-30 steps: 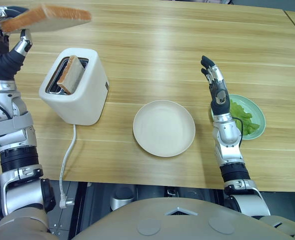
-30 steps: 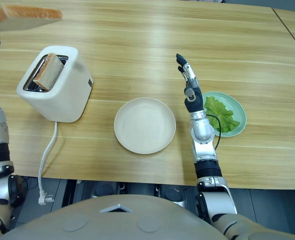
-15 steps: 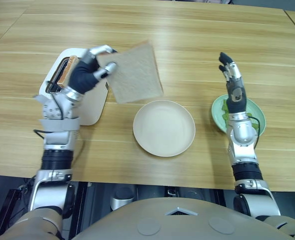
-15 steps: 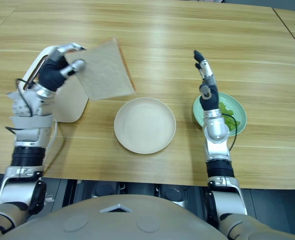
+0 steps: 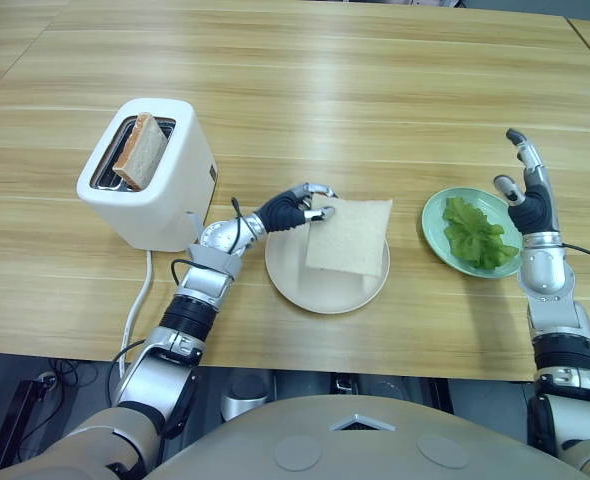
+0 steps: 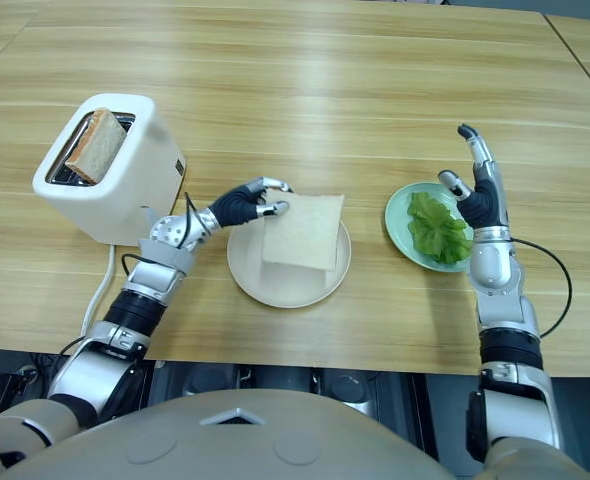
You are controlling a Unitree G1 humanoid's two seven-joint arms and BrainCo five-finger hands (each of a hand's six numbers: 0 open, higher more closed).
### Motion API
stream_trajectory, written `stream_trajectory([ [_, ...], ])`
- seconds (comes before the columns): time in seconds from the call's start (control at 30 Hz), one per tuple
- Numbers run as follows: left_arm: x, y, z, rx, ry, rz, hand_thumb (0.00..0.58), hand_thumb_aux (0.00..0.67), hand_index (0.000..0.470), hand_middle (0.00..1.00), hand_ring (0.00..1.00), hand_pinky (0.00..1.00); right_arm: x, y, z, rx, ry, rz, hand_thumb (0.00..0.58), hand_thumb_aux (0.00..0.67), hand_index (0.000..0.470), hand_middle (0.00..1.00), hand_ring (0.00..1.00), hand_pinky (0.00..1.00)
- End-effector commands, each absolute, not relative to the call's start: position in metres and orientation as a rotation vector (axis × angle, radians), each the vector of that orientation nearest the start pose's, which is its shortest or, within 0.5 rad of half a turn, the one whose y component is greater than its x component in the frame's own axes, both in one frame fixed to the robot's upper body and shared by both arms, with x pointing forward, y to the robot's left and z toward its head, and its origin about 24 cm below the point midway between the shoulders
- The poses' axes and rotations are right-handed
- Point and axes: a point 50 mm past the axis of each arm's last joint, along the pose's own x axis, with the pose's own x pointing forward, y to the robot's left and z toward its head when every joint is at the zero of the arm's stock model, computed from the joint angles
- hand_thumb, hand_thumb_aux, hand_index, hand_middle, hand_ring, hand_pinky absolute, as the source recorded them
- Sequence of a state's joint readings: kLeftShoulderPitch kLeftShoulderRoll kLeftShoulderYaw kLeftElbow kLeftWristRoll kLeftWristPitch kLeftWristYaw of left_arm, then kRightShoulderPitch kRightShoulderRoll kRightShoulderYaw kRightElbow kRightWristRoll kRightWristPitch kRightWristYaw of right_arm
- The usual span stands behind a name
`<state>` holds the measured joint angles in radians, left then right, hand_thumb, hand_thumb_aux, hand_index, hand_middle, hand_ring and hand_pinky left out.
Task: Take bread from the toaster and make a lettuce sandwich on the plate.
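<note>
Bread slice (image 5: 348,236) sits over the right half of the round cream plate (image 5: 291,272), near the table's front edge; its far right corner reaches past the plate rim. Whether it lies fully flat cannot be told. The left hand (image 5: 293,208) is at the slice's upper left corner, low over the plate's far left rim, fingers curled and pinched on that corner, so the slice extends to the right of the hand and toward the robot. A second slice (image 5: 140,150) stands tilted in a slot of the white toaster (image 5: 153,195), which is on the table left of the plate, near it but not touching. The toaster's white cord (image 5: 133,315) runs from its front down over the table edge. Right of the plate, apart from it, a green dish (image 5: 434,214) holds lettuce (image 5: 475,232) in a loose pile. The right hand (image 5: 526,192) is raised just beside the dish's right rim, fingers straight and pointing up, spread apart, holding nothing, not touching the lettuce. All of it is on a light wooden table (image 5: 375,90).
</note>
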<state>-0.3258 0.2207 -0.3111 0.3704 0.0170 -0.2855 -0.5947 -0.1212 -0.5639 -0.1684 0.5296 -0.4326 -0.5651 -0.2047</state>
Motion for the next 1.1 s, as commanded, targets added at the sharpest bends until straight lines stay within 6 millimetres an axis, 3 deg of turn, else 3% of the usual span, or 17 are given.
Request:
stream_trajectory([
  [0.03,0.279,0.085,0.032,0.371,-0.035,-0.961,0.580,0.670,0.460,0.97,0.97,0.97,0.251,-0.306,0.039,-1.037,-0.068,-0.131,0.000,0.000,0.000,0.00,0.00,0.00],
  [0.3,0.275,0.087,0.027,0.423,-0.032,-0.936,0.580,0.670,0.460,0.94,0.94,0.94,0.247,-0.319,0.010,-1.287,0.124,-0.107,0.000,0.000,0.000,0.00,0.00,0.00],
  [0.43,0.273,0.090,0.029,0.453,-0.054,-0.907,0.580,0.667,0.458,0.85,0.85,0.85,0.246,-0.323,0.002,-1.360,0.169,-0.103,0.000,0.000,0.000,0.00,0.00,0.00],
  [0.47,0.273,0.092,0.031,0.457,-0.063,-0.894,0.578,0.631,0.433,0.82,0.82,0.82,0.245,-0.324,0.000,-1.379,0.184,-0.100,0.000,0.000,0.000,0.00,0.00,0.00],
  [0.53,0.275,0.095,0.036,0.450,-0.082,-0.857,0.577,0.623,0.428,0.81,0.81,0.81,0.243,-0.326,-0.004,-1.403,0.209,-0.094,0.000,0.000,0.000,0.00,0.00,0.00],
  [0.67,0.279,0.101,0.046,0.438,-0.117,-0.792,0.580,0.670,0.460,0.80,0.80,0.80,0.241,-0.327,-0.008,-1.426,0.227,-0.081,0.000,0.000,0.000,0.00,0.00,0.00],
  [0.87,0.281,0.109,0.053,0.479,-0.149,-0.709,0.580,0.662,0.455,0.78,0.78,0.78,0.239,-0.324,-0.015,-1.456,0.255,-0.034,0.000,0.000,0.000,0.00,0.00,0.00],
  [0.93,0.282,0.110,0.054,0.523,-0.163,-0.679,0.567,0.570,0.391,0.77,0.77,0.77,0.238,-0.323,-0.017,-1.456,0.259,-0.026,0.071,0.042,0.029,0.00,0.00,0.00],
  [0.97,0.282,0.110,0.053,0.529,-0.164,-0.679,0.567,0.570,0.391,0.77,0.77,0.77,0.239,-0.323,-0.017,-1.455,0.260,-0.024,0.071,0.042,0.029,0.00,0.00,0.00],
  [1.0,0.281,0.108,0.052,0.531,-0.162,-0.686,0.552,0.523,0.359,0.76,0.76,0.76,0.239,-0.322,-0.017,-1.455,0.260,-0.023,0.104,0.063,0.043,0.00,0.00,0.00],
  [1.03,0.280,0.107,0.050,0.536,-0.158,-0.694,0.524,0.462,0.317,0.74,0.74,0.74,0.239,-0.322,-0.018,-1.454,0.259,-0.022,0.209,0.134,0.092,0.00,0.00,0.00],
  [1.07,0.280,0.106,0.048,0.541,-0.153,-0.702,0.519,0.452,0.310,0.73,0.73,0.73,0.239,-0.321,-0.018,-1.454,0.257,-0.021,0.288,0.194,0.133,0.00,0.00,0.00],
  [1.1,0.279,0.106,0.047,0.545,-0.148,-0.711,0.519,0.452,0.310,0.73,0.73,0.73,0.240,-0.321,-0.018,-1.453,0.253,-0.021,0.288,0.194,0.133,0.00,0.00,0.00],
])
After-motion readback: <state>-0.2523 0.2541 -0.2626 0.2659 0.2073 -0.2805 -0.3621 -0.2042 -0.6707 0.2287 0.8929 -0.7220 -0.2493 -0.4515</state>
